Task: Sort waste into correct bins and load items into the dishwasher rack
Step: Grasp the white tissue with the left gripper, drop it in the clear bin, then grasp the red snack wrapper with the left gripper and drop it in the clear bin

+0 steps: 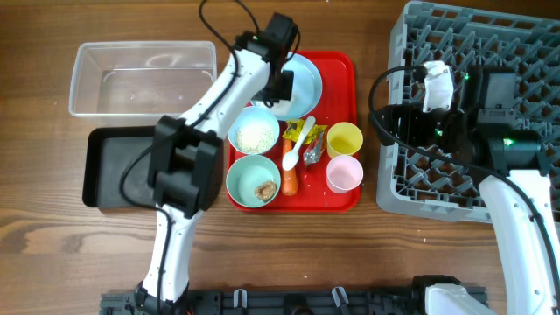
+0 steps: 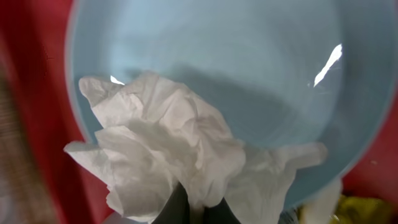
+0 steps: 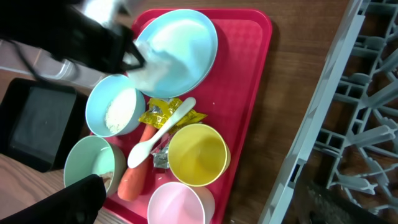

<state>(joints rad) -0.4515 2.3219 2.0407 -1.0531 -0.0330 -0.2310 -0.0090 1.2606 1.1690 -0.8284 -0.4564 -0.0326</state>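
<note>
1. Overhead. The left gripper (image 1: 282, 85) sits low over the pale blue plate (image 1: 306, 74) at the far end of the red tray (image 1: 343, 66). Its own body hides whatever is under it. The clear tub (image 1: 144, 79) lies well off to its left, and the black tray (image 1: 118, 166) is left of it and back toward the arm base. The right gripper (image 1: 435, 87) hangs over the dishwasher rack (image 1: 525, 52), well apart to the right.

2. Left wrist. The dark fingertips (image 2: 177, 208) at the bottom edge are pinched together on a fold of the crumpled white napkin (image 2: 174, 149). The rest of the napkin spreads just ahead of them over the near rim of the plate. I cannot tell whether it is lifted or resting.

3. Right wrist. The fingers (image 3: 74, 199) show at the two bottom corners, spread wide with nothing between them. The yellow cup (image 3: 198, 154), pink cup (image 3: 180, 202) and white spoon (image 3: 161, 127) lie ahead on the red tray. The rack's edge is close on the right.

4. Judgement. The step in hand is waste sorting, with the napkin grasped. The next move calls for a straight lift clear of the plate rim, then a carry to the left over a bin before release. The hold on the paper is thin, so it may slip.
</note>
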